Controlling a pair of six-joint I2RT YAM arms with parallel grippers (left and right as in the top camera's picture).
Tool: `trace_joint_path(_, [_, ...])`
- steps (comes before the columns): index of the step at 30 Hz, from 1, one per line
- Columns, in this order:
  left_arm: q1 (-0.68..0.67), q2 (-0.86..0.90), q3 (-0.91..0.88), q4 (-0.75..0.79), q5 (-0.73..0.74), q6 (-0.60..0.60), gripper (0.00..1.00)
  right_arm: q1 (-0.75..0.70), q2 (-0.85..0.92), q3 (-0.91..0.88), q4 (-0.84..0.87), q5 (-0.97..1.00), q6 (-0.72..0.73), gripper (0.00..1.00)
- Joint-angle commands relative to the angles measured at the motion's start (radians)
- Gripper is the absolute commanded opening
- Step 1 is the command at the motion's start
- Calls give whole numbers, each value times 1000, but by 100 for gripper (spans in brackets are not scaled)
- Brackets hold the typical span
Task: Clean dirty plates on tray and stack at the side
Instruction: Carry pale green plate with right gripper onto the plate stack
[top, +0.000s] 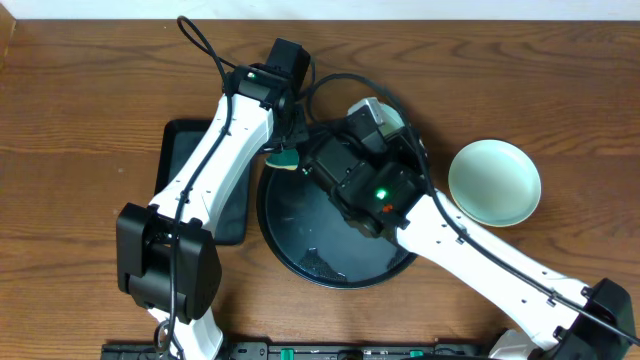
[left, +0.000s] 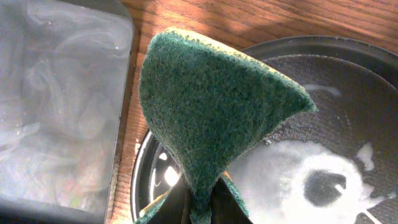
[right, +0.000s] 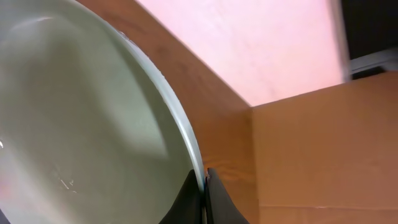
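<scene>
Wood counter (top: 80, 100) | black round tray (top: 300, 250) mid | L jaws clamped on green sponge (left: 205, 106) at tray's L rim | R jaws pinching rim of mint plate (right: 74, 124), tilted over tray | 2nd mint plate (top: 494, 182) on counter, R | step: carry held plate to 2nd, prob. | nxt: stack on 2nd, then put sponge down.

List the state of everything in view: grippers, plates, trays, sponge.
left gripper: shut on the sponge
sponge: pinched near its middle, folded, green side showing, over the round tray's left rim
right gripper: shut on a plate's rim
held plate: gripped at its rim, over the round tray
other plate: right way up on bare table, right of the round tray, empty, no smears seen
round tray: flat on the table, looks wet
</scene>
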Motion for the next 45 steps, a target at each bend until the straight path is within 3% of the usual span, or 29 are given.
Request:
trace_joint_path(1, [7, -11, 25, 0, -5, 21, 8, 23, -25, 8, 0, 151, 30, 1])
trace_joint_path(13, [7, -11, 25, 0, -5, 21, 8, 55, -29, 8, 0, 209, 56, 1])
trace_joint_path(18, [7, -11, 25, 0, -5, 21, 8, 49, -29, 8, -1, 139, 127, 1])
trace_joint_path(21, [12, -11, 25, 1, -11, 21, 8, 13, -29, 7, -14, -52, 156, 1])
trace_joint_path(26, [51, -11, 25, 0, -13, 21, 8, -136, -29, 7, -51, -556, 155, 1])
trace_joint_path(33, [146, -11, 25, -6, -13, 78, 8, -397, -29, 7, -40, -1096, 59, 1])
trace_joint_path(38, [209, -11, 25, -35, -12, 126, 8, -566, -29, 7, -54, -1311, 32, 1])
trace_joint_path(45, [253, -11, 25, -71, -13, 142, 8, -782, -29, 7, -95, -1351, 34, 1])
